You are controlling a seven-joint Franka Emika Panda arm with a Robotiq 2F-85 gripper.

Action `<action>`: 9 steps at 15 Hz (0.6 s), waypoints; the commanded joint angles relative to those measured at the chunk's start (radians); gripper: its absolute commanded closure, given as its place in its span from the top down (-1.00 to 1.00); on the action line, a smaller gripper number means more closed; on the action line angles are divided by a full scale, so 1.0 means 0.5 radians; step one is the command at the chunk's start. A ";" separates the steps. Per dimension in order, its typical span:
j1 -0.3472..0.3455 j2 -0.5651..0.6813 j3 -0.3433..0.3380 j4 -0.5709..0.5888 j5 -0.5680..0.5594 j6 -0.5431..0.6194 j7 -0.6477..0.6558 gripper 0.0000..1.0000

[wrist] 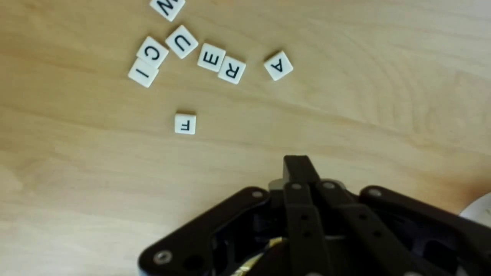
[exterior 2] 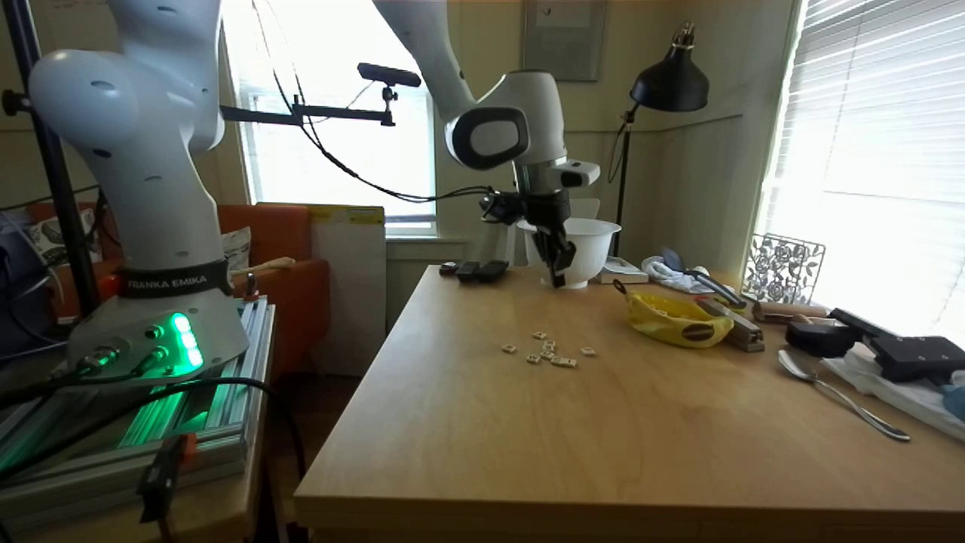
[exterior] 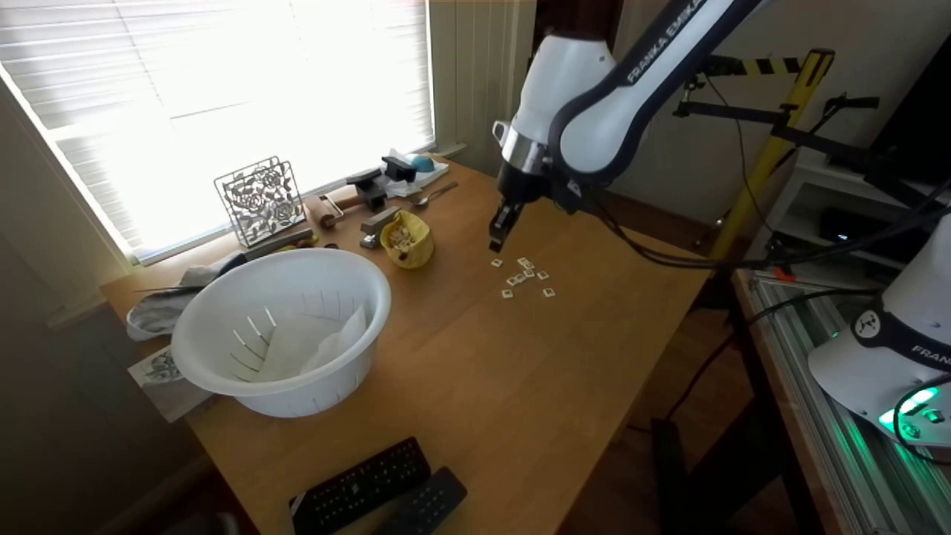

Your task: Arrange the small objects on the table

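Several cream-white letter tiles lie flat and loosely grouped on the wooden table (wrist: 364,115), in both exterior views (exterior: 549,292) (exterior 2: 564,362). In the wrist view, the F tile (wrist: 185,124) lies apart, nearest the fingers. The E tile (wrist: 211,57) and R tile (wrist: 232,69) touch, as do the C tile (wrist: 152,52) and I tile (wrist: 143,72). The U tile (wrist: 182,41) is close by; the A tile (wrist: 278,65) lies apart. The W tile (wrist: 167,7) is cut by the frame. My gripper (wrist: 301,168) is shut, with nothing visible between its fingers, above the table beside the tiles (exterior: 497,244) (exterior 2: 558,280).
A yellow pouch (exterior: 409,249) with small bits inside stands near the tiles (exterior 2: 671,324). A large white bowl (exterior: 304,401) stands further off. Black remotes (exterior: 364,483) lie near a table edge. A spoon (exterior 2: 837,396), stapler (exterior 2: 735,328) and metal rack (exterior: 260,200) are on the window side.
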 commanded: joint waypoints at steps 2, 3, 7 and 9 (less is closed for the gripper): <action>-0.050 -0.144 -0.011 -0.040 0.109 -0.264 -0.349 -1.00; -0.046 -0.117 -0.031 -0.039 0.117 -0.298 -0.401 -1.00; -0.047 0.031 -0.065 -0.069 0.140 -0.221 -0.521 -1.00; -0.054 0.124 -0.067 -0.065 0.120 -0.131 -0.539 -1.00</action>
